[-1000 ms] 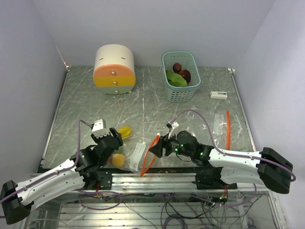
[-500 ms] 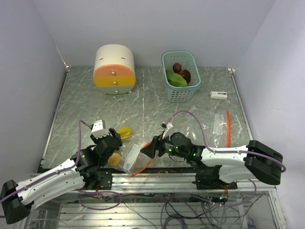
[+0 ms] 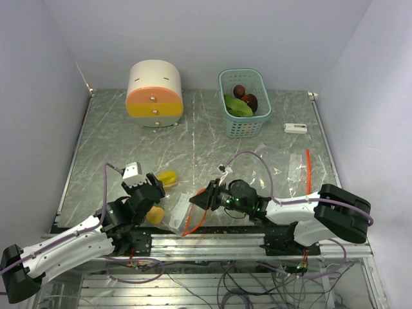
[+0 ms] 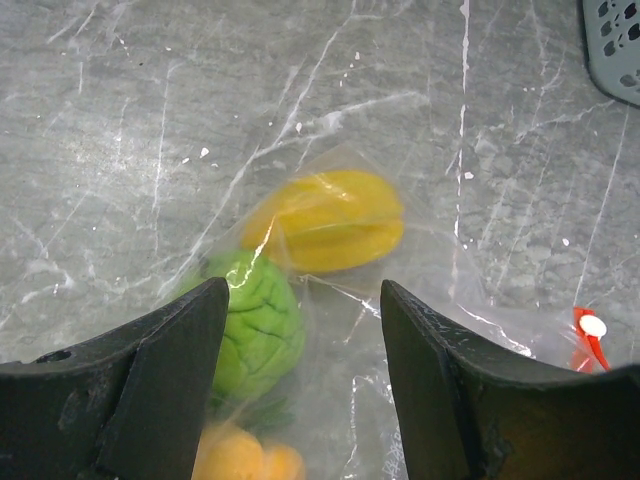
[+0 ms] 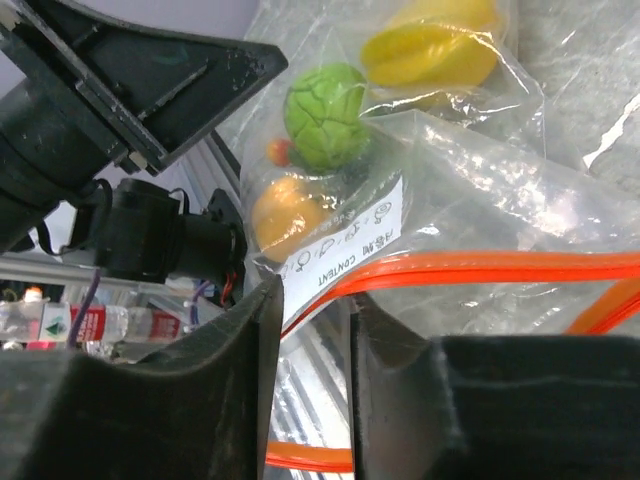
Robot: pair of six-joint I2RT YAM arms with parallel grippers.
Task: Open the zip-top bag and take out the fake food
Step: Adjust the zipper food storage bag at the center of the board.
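Observation:
The clear zip-top bag (image 3: 175, 210) with an orange zip (image 3: 192, 222) lies at the table's near edge between my arms. It holds fake food: a yellow star-shaped fruit (image 4: 335, 220), a lime-green fruit (image 4: 255, 325) and an orange fruit (image 4: 240, 460). My left gripper (image 4: 305, 300) is open and hovers just over the bag, its jaws either side of the plastic beside the green fruit. My right gripper (image 5: 315, 300) is closing on the bag's orange zip edge (image 5: 470, 270), close to the left gripper (image 3: 149, 193). All three fruits show through the plastic in the right wrist view.
A teal basket (image 3: 243, 122) at the back holds a green leafy piece (image 3: 237, 106) and dark red pieces (image 3: 248, 98). A round cream-and-orange drawer box (image 3: 154, 93) stands back left. A small white object (image 3: 296, 128) and another clear bag with an orange strip (image 3: 307, 167) lie at the right.
My right gripper has moved left with the zip edge, closer to the left gripper. The bag has bunched up and the orange fruit has shifted left. The left gripper has barely moved.

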